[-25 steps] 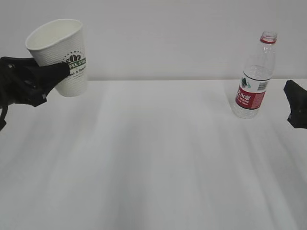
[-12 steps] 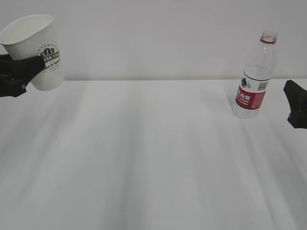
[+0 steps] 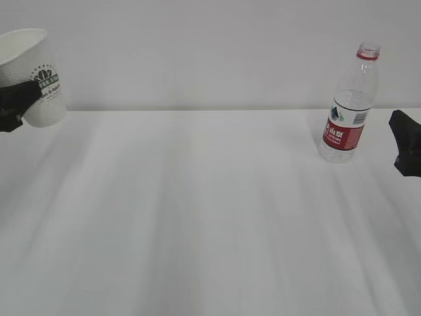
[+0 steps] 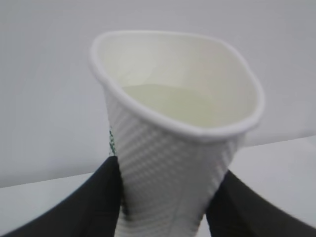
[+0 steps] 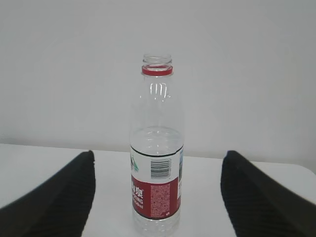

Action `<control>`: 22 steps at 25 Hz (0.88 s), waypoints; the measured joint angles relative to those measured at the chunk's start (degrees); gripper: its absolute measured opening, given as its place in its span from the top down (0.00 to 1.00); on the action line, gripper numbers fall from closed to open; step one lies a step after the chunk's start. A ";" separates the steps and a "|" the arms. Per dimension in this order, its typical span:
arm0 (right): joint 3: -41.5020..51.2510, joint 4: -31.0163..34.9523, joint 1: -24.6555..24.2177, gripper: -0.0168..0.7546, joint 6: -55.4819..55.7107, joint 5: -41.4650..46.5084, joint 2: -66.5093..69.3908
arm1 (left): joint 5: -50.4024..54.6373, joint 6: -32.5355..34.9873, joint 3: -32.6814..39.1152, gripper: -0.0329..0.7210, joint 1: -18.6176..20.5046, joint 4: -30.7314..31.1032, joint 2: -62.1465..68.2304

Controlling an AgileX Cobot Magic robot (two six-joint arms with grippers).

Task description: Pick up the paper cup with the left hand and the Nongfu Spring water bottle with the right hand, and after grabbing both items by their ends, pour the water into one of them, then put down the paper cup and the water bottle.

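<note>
The paper cup [image 3: 29, 76] is held clear of the table [image 3: 210, 217], far to the left of the water bottle [image 3: 348, 105] and at about the height of the bottle's upper half. It is tilted, mouth up, with the green-and-black logo facing the room. The cup is clamped low on its wall by the left hand [image 4: 163, 197], one black finger [image 4: 79, 207] pressed against each side; the wall is visibly squeezed and the rim bent out of round. The cream inside of the cup is seen; no liquid can be made out in it.

The bottle is stood upright on the table, uncapped, with a little water [image 5: 157, 138] seen above the red label. The right hand [image 5: 157, 197] is placed near the bottle, fingers spread wide to either side and touching nothing.
</note>
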 joint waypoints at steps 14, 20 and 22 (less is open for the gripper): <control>0.00 0.00 0.00 0.21 0.00 0.00 0.00 | -7.16 7.65 0.00 0.47 0.10 -12.18 8.56; 0.00 0.00 0.00 0.21 0.00 0.00 0.00 | -7.45 11.00 0.00 0.47 0.10 -17.53 13.74; 0.00 0.00 0.00 0.21 0.00 0.00 0.00 | -7.55 13.33 0.00 0.47 0.10 -18.79 15.28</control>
